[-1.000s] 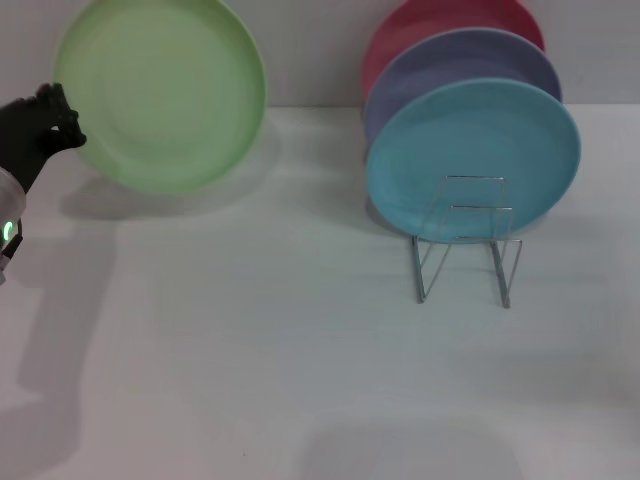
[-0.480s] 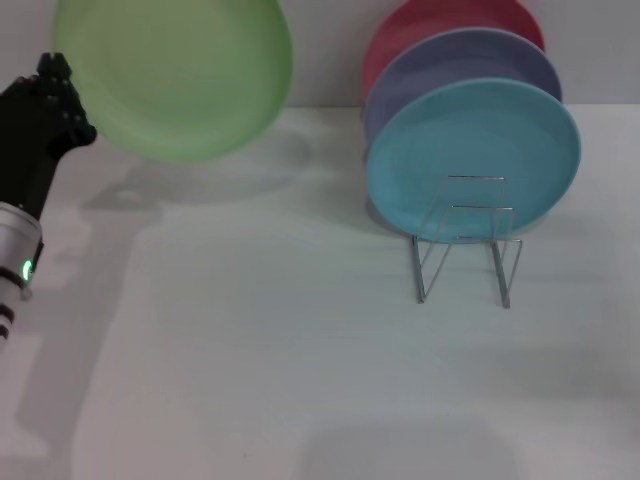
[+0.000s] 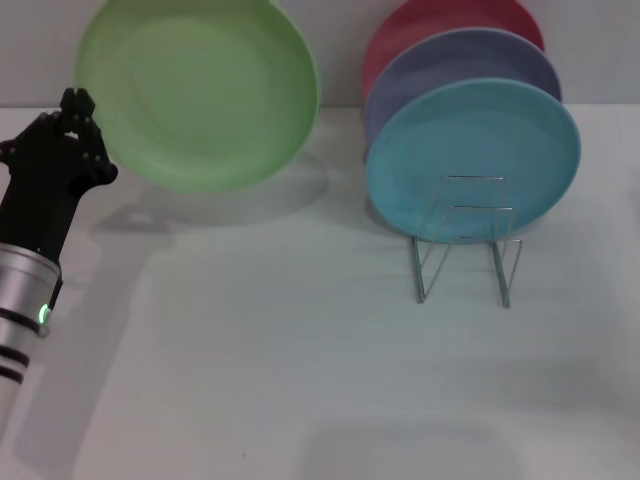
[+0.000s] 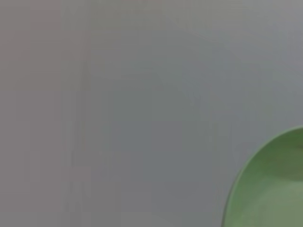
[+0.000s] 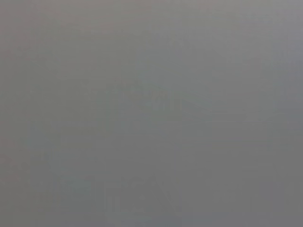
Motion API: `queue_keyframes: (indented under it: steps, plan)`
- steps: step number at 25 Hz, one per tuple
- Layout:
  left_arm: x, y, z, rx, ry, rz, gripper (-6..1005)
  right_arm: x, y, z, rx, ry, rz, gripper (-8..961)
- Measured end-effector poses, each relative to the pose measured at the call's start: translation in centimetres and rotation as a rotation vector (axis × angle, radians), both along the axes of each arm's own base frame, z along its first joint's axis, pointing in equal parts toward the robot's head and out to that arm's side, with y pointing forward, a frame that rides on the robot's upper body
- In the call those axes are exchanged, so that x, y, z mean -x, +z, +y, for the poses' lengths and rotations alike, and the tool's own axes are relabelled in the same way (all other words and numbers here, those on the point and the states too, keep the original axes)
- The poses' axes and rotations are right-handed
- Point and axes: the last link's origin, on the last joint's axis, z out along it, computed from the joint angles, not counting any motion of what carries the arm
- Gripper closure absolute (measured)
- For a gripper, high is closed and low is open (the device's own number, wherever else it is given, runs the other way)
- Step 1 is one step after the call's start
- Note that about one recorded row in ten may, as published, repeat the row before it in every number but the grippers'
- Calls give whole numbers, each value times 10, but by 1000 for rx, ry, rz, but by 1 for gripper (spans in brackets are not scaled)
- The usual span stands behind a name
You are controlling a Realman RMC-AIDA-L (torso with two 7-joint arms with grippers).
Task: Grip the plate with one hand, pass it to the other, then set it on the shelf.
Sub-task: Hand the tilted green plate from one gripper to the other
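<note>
The light-green plate [image 3: 200, 92] is held up off the table at the far left, its face turned toward me. My left gripper [image 3: 88, 140], black on a silver wrist with a green light, is shut on the plate's left rim. The plate's edge also shows in the left wrist view [image 4: 270, 189]. The silver wire shelf [image 3: 468, 245] stands at the right with its front slots bare. My right gripper is out of view; the right wrist view shows only plain grey.
A turquoise-blue plate [image 3: 472, 160], a lavender plate [image 3: 460, 60] and a red plate [image 3: 450, 20] stand upright in the rear of the shelf. The white table [image 3: 300, 350] stretches in front. A wall runs behind it.
My left gripper has moved right and toward the table's middle with the green plate, which now sits further right in the head view. The shelf and other plates have not moved.
</note>
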Motion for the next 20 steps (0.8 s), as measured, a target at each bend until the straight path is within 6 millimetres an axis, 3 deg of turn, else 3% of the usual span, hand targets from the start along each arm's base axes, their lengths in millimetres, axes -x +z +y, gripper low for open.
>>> queue_keyframes:
  steps: [13,20]
  plan:
    - [12,-18,-18,37,52,40,961,15,-49,-20,232,107,-32,297]
    - [16,-19,-27,37,38,49,960,39,-93,-21,336,119,-24,297]
